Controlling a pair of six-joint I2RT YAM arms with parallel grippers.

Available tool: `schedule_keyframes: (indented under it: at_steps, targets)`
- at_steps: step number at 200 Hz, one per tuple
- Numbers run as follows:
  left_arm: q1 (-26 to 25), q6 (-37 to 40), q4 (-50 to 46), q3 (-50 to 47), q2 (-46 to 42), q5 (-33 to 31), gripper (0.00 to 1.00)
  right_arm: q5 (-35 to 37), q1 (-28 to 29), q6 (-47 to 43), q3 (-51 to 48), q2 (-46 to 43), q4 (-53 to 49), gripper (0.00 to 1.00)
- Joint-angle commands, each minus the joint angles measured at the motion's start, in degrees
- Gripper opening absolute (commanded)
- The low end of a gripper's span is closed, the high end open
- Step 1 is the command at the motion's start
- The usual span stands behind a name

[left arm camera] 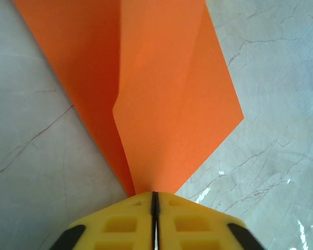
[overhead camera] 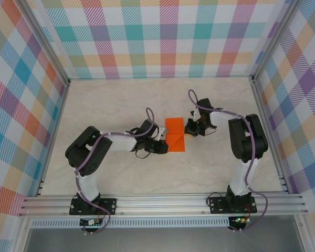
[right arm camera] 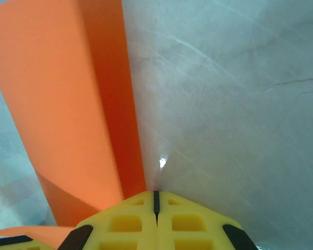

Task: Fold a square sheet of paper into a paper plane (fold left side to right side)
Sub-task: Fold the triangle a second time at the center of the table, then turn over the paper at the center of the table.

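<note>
At the middle of the worktop (overhead camera: 121, 105), between the two arms, the square sheet of paper (overhead camera: 175, 134) lies partly folded. From above it reads as an upright oblong with slanting creases across its near half. One layer overlaps another, so some folds look done. No narrow pointed dart with a centre crease has formed, so I judge most of the folding is yet to do. The paper is thin, matte and bright orange, with sharp straight edges. The worktop is pale marbled stone with grey veins and a slight gloss. The left claw (left arm camera: 154, 194), of moulded yellow plastic, is closed to a thin slit with the sheet's corner pinched in it. The right claw (right arm camera: 156, 194) is closed at the sheet's right edge, and I cannot tell whether it grips the paper
</note>
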Motion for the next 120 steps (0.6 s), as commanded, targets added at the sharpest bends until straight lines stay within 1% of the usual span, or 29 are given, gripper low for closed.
schedule_keyframes:
  at_steps: [1, 7, 21, 30, 41, 49, 83, 96, 103, 120]
  targets:
    - [0.11, 0.11, -4.26, -1.35, -1.75, -0.41, 0.20, 3.07, -1.14, -1.57, 0.78, 0.82, -0.59, 0.06]
    - [0.11, 0.08, -4.23, -1.30, -2.22, -0.20, 0.22, 2.68, -1.24, -1.52, 0.51, 0.30, -0.26, 0.07]
    - [0.17, -0.06, -4.27, -1.21, -3.49, 0.25, 0.25, 1.81, -1.76, -1.01, -0.96, -2.06, 1.39, 0.14]
    - [0.14, -0.09, -4.23, -1.04, -4.85, 0.38, 0.31, 1.26, -2.26, -0.58, -2.43, -4.12, 2.68, 0.19]
    - [0.22, -0.35, -4.26, -0.87, -6.38, 0.51, 0.41, 0.96, -2.85, -0.15, -4.63, -7.31, 3.99, 0.25]
    - [0.25, -0.53, -4.12, -0.69, -7.59, 0.51, 0.47, 0.91, -3.08, 0.05, -5.77, -9.16, 4.42, 0.29]
    - [2.25, -3.35, -2.13, -0.94, -12.22, -0.28, 0.65, -0.57, -3.44, 1.25, -14.42, -19.05, 7.93, 0.52]
    - [4.05, -4.99, -0.14, -1.23, -12.36, 0.94, 0.68, -1.74, -3.45, 2.13, -17.57, -22.06, 9.69, 0.62]
    - [4.85, -5.62, 0.56, -0.93, -11.78, 1.38, 0.69, -3.51, -3.52, 3.41, -19.67, -23.62, 11.53, 0.68]
    - [6.19, -5.85, 0.54, 0.95, -8.95, 1.82, 0.69, -8.19, -3.53, 6.39, -23.68, -25.75, 15.76, 0.76]
